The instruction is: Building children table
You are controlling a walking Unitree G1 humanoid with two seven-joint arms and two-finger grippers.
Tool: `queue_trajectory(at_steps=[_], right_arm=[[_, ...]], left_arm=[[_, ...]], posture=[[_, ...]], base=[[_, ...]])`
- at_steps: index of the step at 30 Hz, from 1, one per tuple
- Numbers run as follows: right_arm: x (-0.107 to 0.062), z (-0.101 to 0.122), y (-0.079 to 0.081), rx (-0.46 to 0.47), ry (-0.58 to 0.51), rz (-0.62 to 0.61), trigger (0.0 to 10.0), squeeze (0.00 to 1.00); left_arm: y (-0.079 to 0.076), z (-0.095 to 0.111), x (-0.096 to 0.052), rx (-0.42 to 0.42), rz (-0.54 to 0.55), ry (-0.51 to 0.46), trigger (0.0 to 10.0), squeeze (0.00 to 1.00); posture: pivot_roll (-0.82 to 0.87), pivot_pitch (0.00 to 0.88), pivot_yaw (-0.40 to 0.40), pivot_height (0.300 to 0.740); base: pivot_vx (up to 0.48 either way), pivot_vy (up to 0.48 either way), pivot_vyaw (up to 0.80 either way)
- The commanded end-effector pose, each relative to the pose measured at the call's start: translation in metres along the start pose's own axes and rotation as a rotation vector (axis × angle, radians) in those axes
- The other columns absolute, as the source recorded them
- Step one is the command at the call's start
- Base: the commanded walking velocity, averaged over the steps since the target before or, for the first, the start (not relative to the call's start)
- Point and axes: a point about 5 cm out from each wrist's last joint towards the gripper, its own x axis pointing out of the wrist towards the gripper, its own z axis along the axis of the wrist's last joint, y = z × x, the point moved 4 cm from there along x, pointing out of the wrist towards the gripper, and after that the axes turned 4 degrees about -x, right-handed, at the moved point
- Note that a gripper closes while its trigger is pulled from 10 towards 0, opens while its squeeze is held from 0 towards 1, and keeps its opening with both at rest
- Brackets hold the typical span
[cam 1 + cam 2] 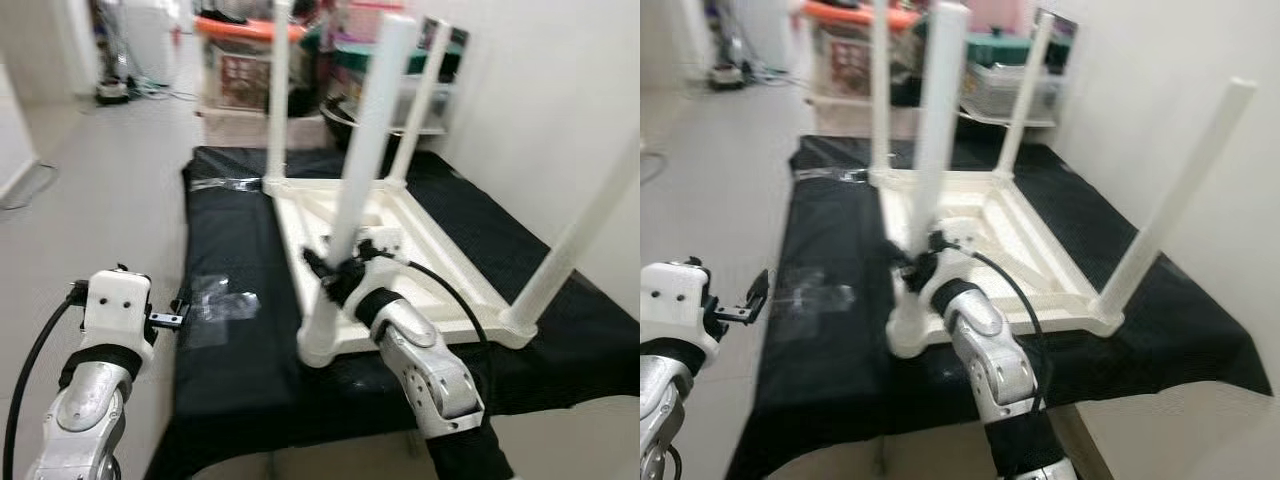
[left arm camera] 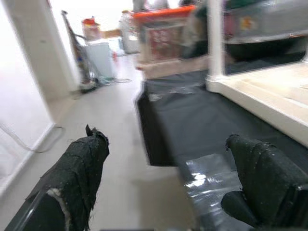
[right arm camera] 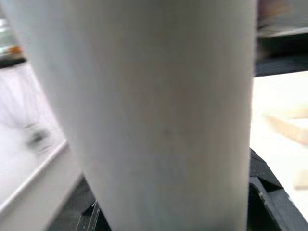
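A white children's table (image 1: pixel 432 262) lies upside down on a black-covered surface (image 1: pixel 230 360), with its legs pointing up. My right gripper (image 1: pixel 337 270) is shut around the near left leg (image 1: pixel 366 130) just above its socket. In the right wrist view that leg (image 3: pixel 159 115) stands close up between the jaws. My left gripper (image 2: pixel 168 185) is open and holds nothing. It hovers off the surface's near left edge, over the floor, its black fingers (image 2: pixel 79 166) spread wide.
A shiny clear patch (image 1: pixel 222 300) lies on the black cover near my left gripper. Storage boxes with an orange lid (image 1: pixel 245 45) stand behind the surface. A white wall (image 1: pixel 560 100) runs along the right. Open grey floor (image 1: pixel 100 170) lies to the left.
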Motion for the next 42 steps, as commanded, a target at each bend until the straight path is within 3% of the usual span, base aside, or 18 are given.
queue_trajectory(at_steps=[1,4,27,28,29,33,42], right_arm=[[-0.006,-0.027,-0.026,-0.040,0.115,-0.139,10.0,0.00],[-0.009,-0.030,-0.031,-0.048,0.137,-0.194,10.0,0.00],[-0.001,-0.027,-0.018,0.006,0.119,-0.187,10.0,0.00],[-0.001,-0.024,-0.017,0.012,0.105,-0.183,10.0,0.73],[-0.001,-0.021,-0.017,0.021,0.090,-0.182,10.0,1.00],[0.000,-0.011,-0.015,0.044,0.046,-0.166,10.0,1.00],[0.000,0.036,-0.008,0.049,-0.111,-0.062,10.0,1.00]], left_arm=[[0.003,-0.010,-0.002,0.006,0.007,0.040,10.0,0.00],[0.004,-0.008,0.002,0.002,0.020,0.032,10.0,0.00],[0.005,-0.012,0.001,0.010,0.022,0.043,10.0,0.00],[0.004,-0.012,0.002,0.010,0.020,0.041,10.0,0.00],[0.004,-0.012,0.003,0.010,0.018,0.039,10.0,0.00],[0.003,-0.012,0.004,0.011,0.015,0.037,10.0,0.00],[0.006,-0.009,0.006,0.016,0.012,0.028,10.0,0.00]], posture=[[0.14,0.000,-0.097,0.740],[0.14,0.000,-0.099,0.740],[0.14,0.000,-0.103,0.740],[0.14,0.000,-0.103,0.740],[0.14,0.000,-0.102,0.740],[0.14,0.000,-0.099,0.740],[0.12,0.000,-0.096,0.740]], base=[[0.000,0.000,0.00],[0.000,0.000,0.00],[0.000,0.000,0.00],[0.000,0.000,0.00],[0.000,0.000,0.00],[0.000,0.000,0.00],[0.000,0.000,0.00]])
